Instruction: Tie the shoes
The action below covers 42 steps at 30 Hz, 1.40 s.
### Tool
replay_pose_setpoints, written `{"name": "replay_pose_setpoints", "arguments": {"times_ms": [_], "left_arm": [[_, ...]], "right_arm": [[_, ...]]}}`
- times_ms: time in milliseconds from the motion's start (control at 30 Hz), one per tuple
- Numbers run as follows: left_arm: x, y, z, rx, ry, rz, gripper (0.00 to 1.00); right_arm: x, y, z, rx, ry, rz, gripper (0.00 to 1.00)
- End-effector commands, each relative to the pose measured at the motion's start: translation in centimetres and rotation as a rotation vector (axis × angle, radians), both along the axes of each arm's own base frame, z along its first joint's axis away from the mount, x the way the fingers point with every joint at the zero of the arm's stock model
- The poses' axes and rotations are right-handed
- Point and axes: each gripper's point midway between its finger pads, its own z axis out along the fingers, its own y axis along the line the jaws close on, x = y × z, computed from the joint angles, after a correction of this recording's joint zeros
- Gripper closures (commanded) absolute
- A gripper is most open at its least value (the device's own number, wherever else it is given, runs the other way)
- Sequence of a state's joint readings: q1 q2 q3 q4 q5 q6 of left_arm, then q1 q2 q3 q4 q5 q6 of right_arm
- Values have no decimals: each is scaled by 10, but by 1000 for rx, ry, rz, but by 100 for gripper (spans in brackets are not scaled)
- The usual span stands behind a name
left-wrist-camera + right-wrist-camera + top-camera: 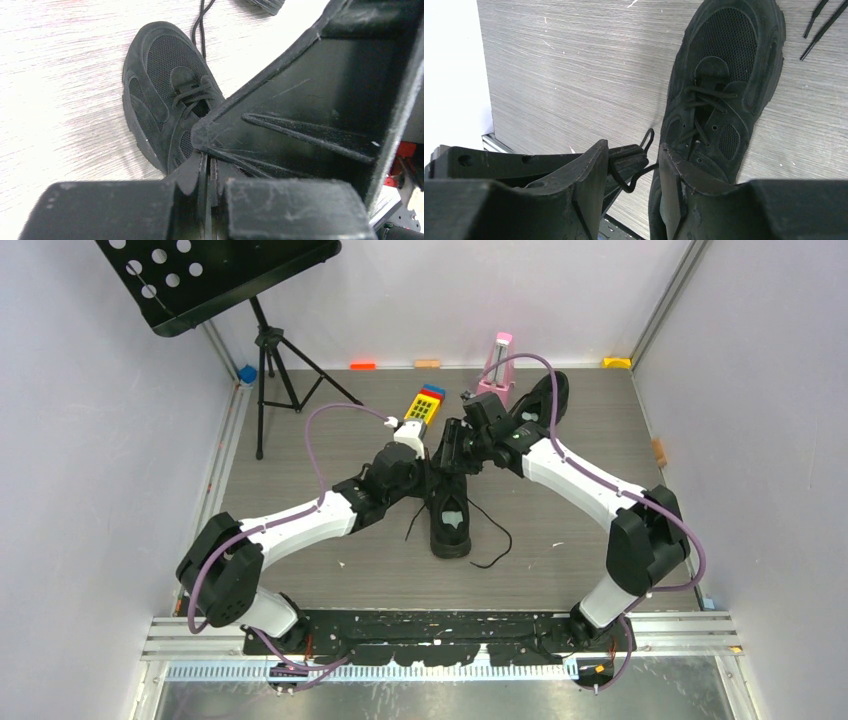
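Observation:
One black shoe (449, 525) lies mid-table with a pale grey insole patch; it also shows in the left wrist view (165, 95) and the right wrist view (719, 95). The second shoe (548, 398) lies at the back right, partly under the right arm. My left gripper (435, 476) (210, 162) is shut, its tips pinching a loop of thin black lace (640, 167) just above the shoe's collar. My right gripper (458, 447) (631, 152) is open, its fingers (591, 170) on either side of the left gripper's tips and the lace loop. Loose lace ends (492, 540) trail on the table.
A black music stand on a tripod (272, 355) stands at the back left. A coloured toy block (425, 403) and a pink object (499, 365) sit behind the grippers. Pale walls enclose the table on three sides. Other lace tips (819, 25) lie beyond the toe.

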<state>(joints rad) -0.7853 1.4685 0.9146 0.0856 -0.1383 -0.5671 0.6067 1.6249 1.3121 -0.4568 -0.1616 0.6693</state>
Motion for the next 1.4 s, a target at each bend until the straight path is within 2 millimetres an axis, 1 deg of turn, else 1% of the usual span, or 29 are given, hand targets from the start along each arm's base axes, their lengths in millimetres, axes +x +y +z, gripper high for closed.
{"name": "replay_pose_setpoints", "arguments": {"times_ms": [0,100,200,300,367,400,467,500,567,600,633,833,933,1067,1300,1367], "left_arm": [[10,-3,28,-36,-59,11,100],[10,-3,28,-37,-59,11,100],[10,-3,29,-38,-60,11,100],[9,-3,30,-41,-62,9,100],[9,-3,31,-41,-63,9,100],[9,-3,31,-40,-63,8,100],[8,-2,31,-38,-62,10,100],[8,-2,31,-38,-63,11,100],[8,-1,31,-37,-62,12,100],[8,-1,32,-36,-63,12,100],[8,-1,31,-34,-62,12,100],[7,1,32,-34,-64,13,100],[7,1,32,-35,-65,13,100],[7,1,33,-37,-68,14,100],[7,0,33,-42,-66,11,100],[6,-1,34,-46,-67,8,100]], "right_arm": [[-4,-5,21,19,-44,-18,55],[-7,-3,21,36,-34,-15,60],[-9,-1,24,54,-31,-14,62],[-10,-1,27,60,-33,-14,70],[-10,0,28,65,-28,-10,78],[-11,0,28,64,-24,-9,79],[-11,0,28,63,-25,-8,79],[-10,-1,28,63,-25,-11,76],[-10,-1,28,56,-27,-10,59],[-11,-2,28,50,-27,-10,53],[-11,-4,28,42,-30,-13,50],[-18,-9,37,63,-39,-21,51],[-22,-9,36,77,-25,-28,51],[-26,-3,33,102,-8,-17,54],[-23,4,26,104,6,-6,54],[-21,5,27,104,3,-7,57]]}}
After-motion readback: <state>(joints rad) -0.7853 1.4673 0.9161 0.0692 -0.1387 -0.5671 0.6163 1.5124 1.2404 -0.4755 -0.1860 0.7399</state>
